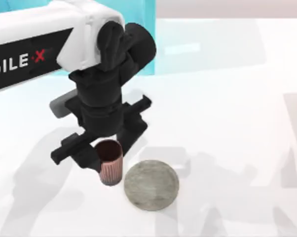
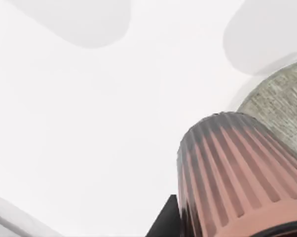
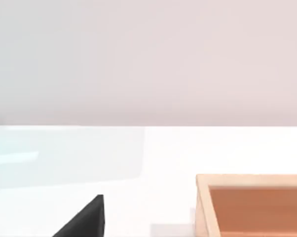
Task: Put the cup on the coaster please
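One arm is doing all the work here: the left gripper (image 1: pixel 108 154) comes in from the top view's left, jaws clenched on the cup (image 1: pixel 110 163), a dark finger on either side of its rim. The cup, coppery and ribbed, dark inside, looks upright in the grasp, just beside the coaster (image 1: pixel 151 184) on that disc's left edge, the two nearly touching from above. Whether its base rests on the bench (image 1: pixel 227 123) or hangs a little above it, I cannot tell. The coaster lies flat, grey and mottled, toward the front middle of the bench, bare on top.

From the left wrist camera, the cup's (image 2: pixel 237 177) ribbed wall looms close, with a slice of the coaster (image 2: pixel 281 108) right behind it and the white bench (image 2: pixel 89 123) all around.

The right wrist camera looks across the bench (image 3: pixel 138 207) toward a wooden tray (image 3: pixel 252 202) with an orange-brown floor; a dark fingertip (image 3: pixel 87 219) of the right gripper pokes in, and whether those jaws are parted I cannot tell.
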Robot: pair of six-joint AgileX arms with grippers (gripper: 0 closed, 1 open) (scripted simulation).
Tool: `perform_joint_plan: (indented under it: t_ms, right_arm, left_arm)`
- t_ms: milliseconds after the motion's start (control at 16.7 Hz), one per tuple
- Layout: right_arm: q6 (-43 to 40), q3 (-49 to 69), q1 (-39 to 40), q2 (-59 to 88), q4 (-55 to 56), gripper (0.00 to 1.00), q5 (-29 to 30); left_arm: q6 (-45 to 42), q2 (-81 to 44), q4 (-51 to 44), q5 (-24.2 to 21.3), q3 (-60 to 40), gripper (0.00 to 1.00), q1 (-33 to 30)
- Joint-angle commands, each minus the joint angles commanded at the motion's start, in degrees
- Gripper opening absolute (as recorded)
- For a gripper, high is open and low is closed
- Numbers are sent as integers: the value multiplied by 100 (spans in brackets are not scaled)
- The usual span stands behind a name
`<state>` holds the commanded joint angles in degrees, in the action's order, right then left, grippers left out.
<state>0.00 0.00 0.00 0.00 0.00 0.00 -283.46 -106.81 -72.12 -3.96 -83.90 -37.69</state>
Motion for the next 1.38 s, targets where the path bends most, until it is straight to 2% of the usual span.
perform_joint_plan:
  t_ms: [300, 540, 1080, 1380]
  right_arm:
    - [0, 0, 0, 0, 0, 100, 0]
    - [0, 0, 0, 0, 0, 100, 0]
    - [0, 0, 0, 0, 0, 100, 0]
    - [0, 0, 0, 0, 0, 100, 0]
  left_arm:
    - [-2000, -375, 185, 219, -619, 0, -577]
    - [-2941, -599, 301, 365, -937, 0, -835]
    - [-3158, -633, 340, 397, -966, 0, -859]
    - [-3192, -851, 1173, 381, -369, 0, -894]
